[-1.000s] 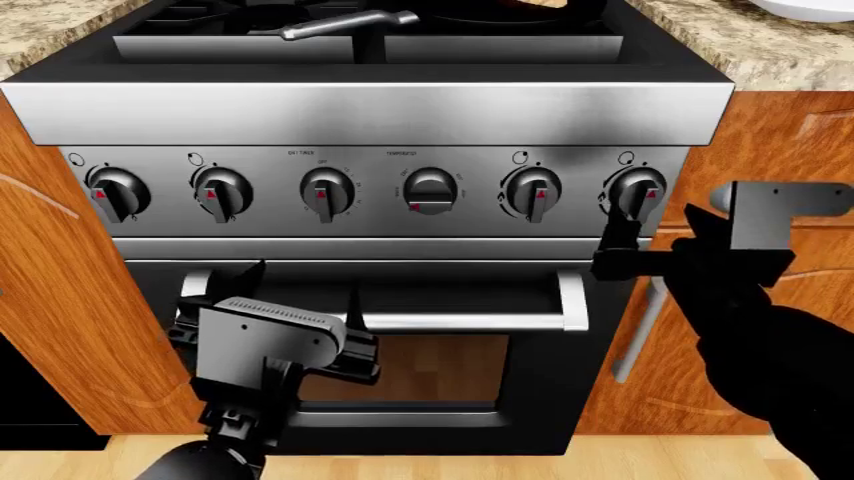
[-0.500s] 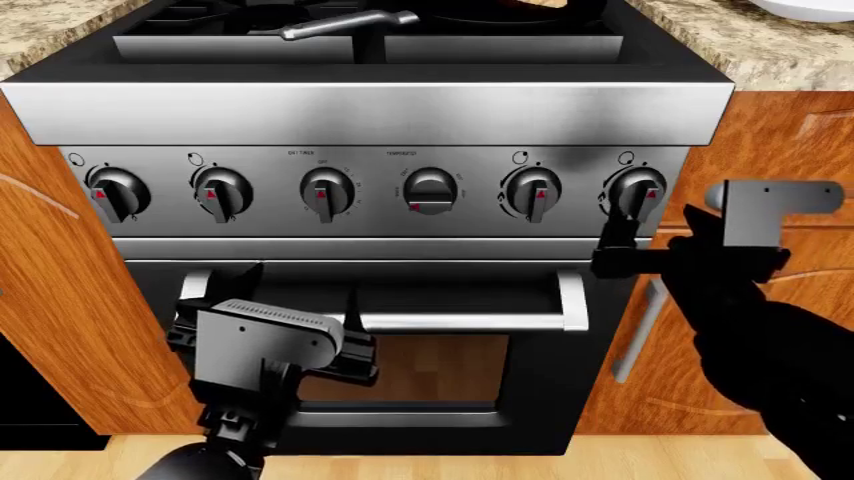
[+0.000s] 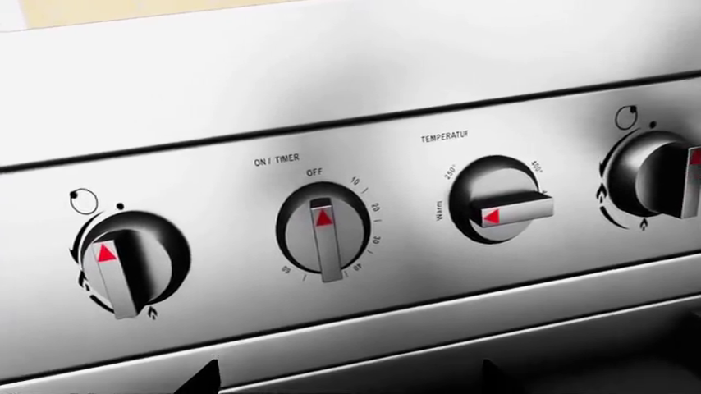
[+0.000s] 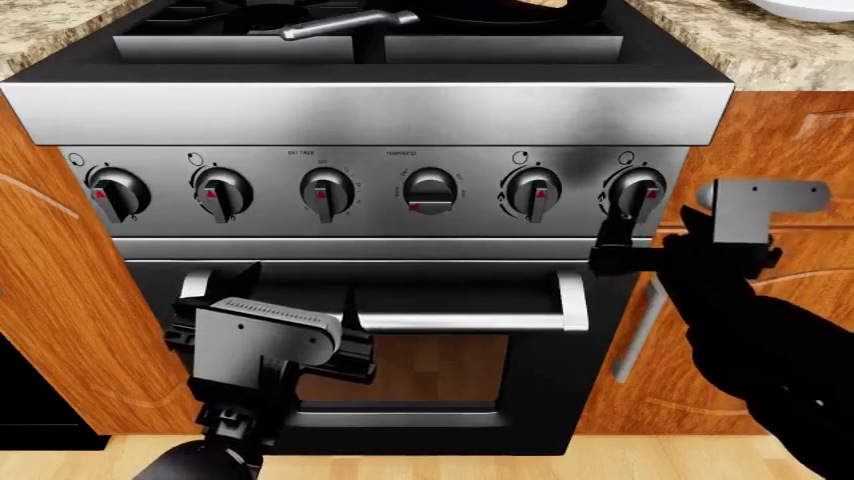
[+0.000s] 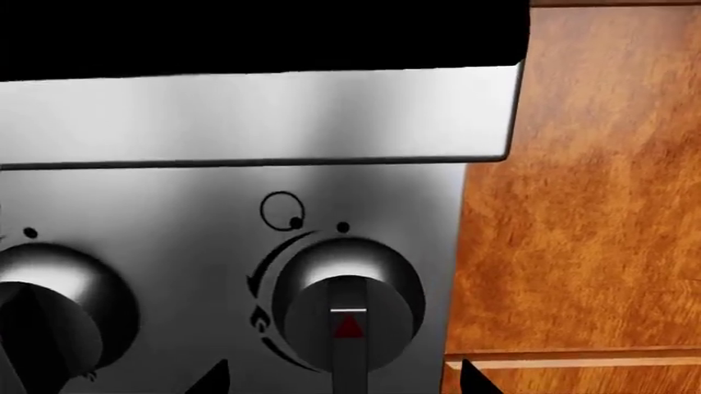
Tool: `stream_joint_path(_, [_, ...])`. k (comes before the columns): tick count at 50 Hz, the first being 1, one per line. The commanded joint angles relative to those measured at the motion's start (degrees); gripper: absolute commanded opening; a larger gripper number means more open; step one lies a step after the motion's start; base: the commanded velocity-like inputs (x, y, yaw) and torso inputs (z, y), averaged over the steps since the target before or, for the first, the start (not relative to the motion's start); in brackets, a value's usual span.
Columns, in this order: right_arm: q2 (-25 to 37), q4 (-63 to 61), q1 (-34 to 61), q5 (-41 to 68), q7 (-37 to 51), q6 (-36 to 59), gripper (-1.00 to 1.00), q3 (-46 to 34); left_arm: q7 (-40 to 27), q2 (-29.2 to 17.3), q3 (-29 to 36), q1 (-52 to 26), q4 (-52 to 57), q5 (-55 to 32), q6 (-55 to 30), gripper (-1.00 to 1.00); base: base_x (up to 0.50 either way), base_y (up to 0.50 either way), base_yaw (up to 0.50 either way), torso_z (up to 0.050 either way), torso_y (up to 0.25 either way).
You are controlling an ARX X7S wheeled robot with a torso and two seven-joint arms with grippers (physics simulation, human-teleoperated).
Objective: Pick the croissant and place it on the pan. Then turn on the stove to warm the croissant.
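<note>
Honestly the right end effector (image 4: pixel 617 245), open and empty, sits just below the stove's (image 4: pixel 400 110) far-right knob (image 4: pixel 637 190); croissant (image 4: pixel 541 3) barely peeks above. Misaligned, it could slip off or bump the neighbouring knob (image 4: pixel 533 190).

The head view looks down from above onto the black gas stove with stainless knob panel (image 4: pixel 400 120). Both wrist views face that panel close up, the right centred on its rightmost dark knob (image 5: pixel 345 308).
</note>
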Motion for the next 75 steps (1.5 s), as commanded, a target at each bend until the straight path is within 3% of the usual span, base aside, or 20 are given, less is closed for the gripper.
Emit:
stream_joint_path(1, [-0.8,1.5,0.2,-0.4,-0.5,0.1,1.0,-0.1,-0.2,-0.1,0.0,0.3,0.0,0.0,0.3,1.0,0.0,0.0,0.0,0.0,0.0])
stream_joint_path(43, [-4.0,7.3,1.1,-2.0,-2.8,0.1,1.0,-0.1,-0.4,0.0,0.4,-0.2,-1.5,-0.1,0.7,1.0,0.0,0.0,0.0,0.0,0.0])
stream_joint_path(44, [-3.9,7.0,1.1,-2.1,-2.7,0.1,-1.0,-0.1,-0.5,0.0,0.4,-0.1,-1.5,-0.1,0.7,1.0,0.0,0.0,0.0,0.0,0.0])
stream_joint_path(75, [-3.4,5.5,1.8,-3.2,-1.4,0.5,-1.0,0.1,-0.7,-0.3,0.4,-0.3,-1.2,-0.6,0.7,1.0,0.0,0.0,0.0,0.0,0.0])
